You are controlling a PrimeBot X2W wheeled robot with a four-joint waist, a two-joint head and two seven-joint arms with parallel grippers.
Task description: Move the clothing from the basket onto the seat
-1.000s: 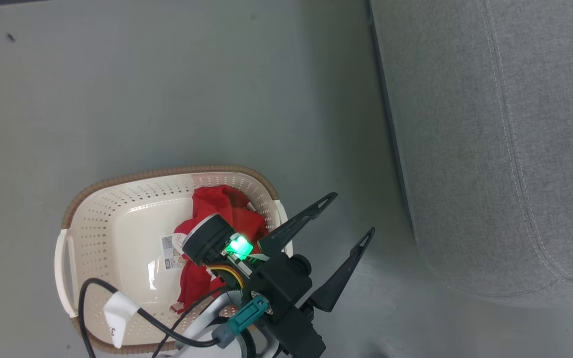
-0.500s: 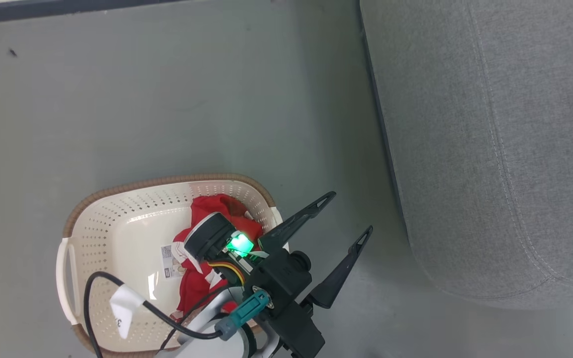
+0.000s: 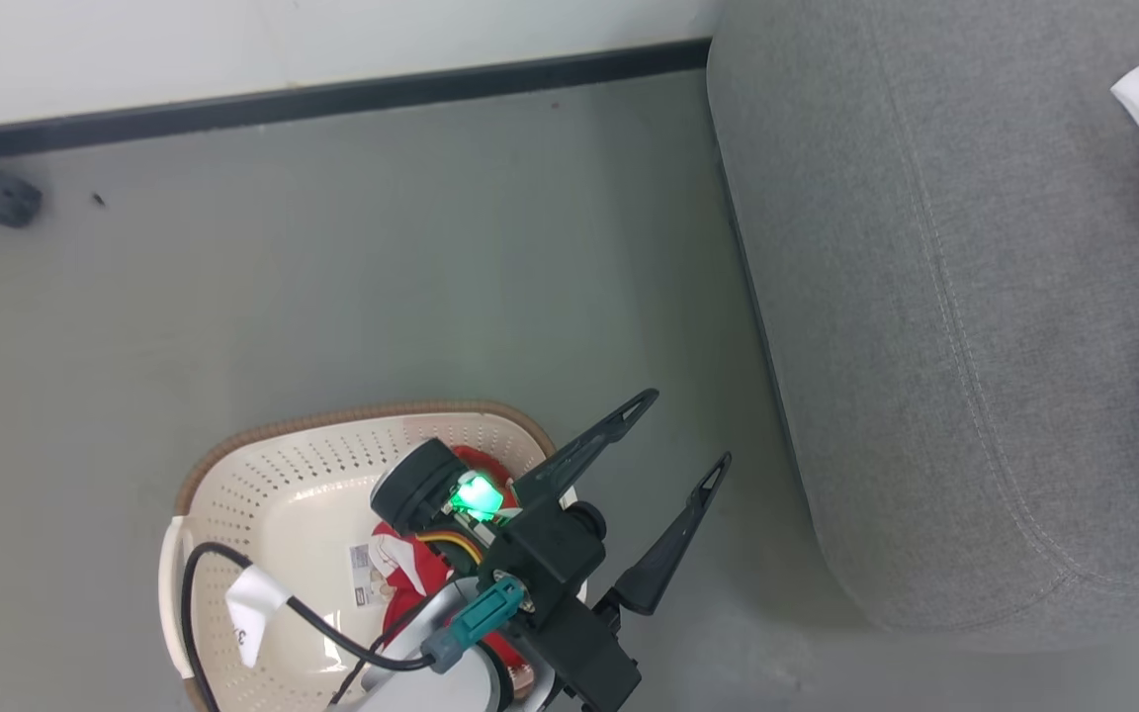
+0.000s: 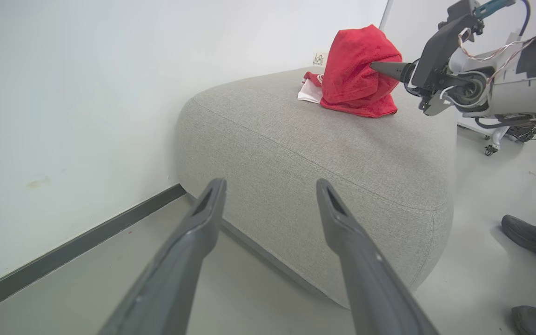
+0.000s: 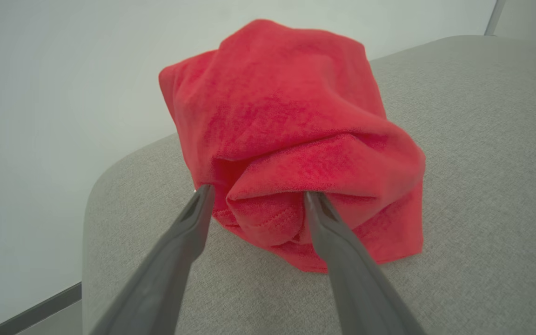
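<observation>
The right gripper (image 5: 257,191) stands wide open, its fingers around a fold of the red garment (image 5: 291,107) heaped on the seat (image 5: 482,163) near its wall-side edge. The left gripper (image 3: 685,427) still hangs open at the basket's (image 3: 283,465) rim, and more red clothing (image 3: 409,566) lies inside. The head camera has tilted up since before, so the wall (image 3: 233,40) now shows.

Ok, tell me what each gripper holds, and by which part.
Nothing is held. Left gripper: open, empty. Right gripper: open, one finger under a fold of the clothing on the seat.
</observation>
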